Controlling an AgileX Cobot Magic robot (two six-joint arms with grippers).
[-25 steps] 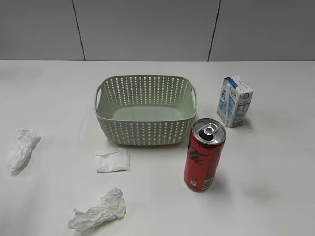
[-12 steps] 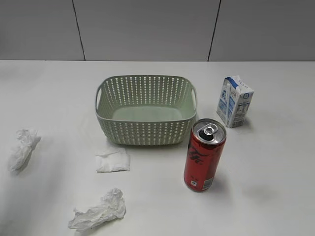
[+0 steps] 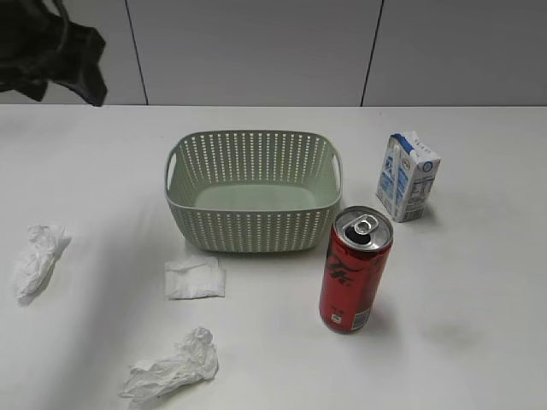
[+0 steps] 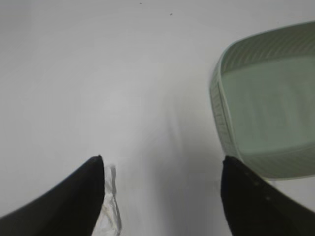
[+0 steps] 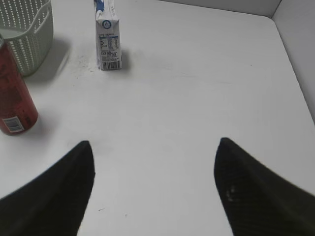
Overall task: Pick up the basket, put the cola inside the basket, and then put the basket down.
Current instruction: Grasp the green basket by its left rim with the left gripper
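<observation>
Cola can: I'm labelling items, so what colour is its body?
Red with black markings and a silver top, on the cola can; the exterior view shows it best.

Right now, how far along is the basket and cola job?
Nothing is done yet. The basket sits empty on the table, and the cola can stands upright beside its front right corner. In hand: the left gripper hovers open over bare table beside the basket; the right gripper is open and empty. Lifting, loading and setting down all remain.
</observation>
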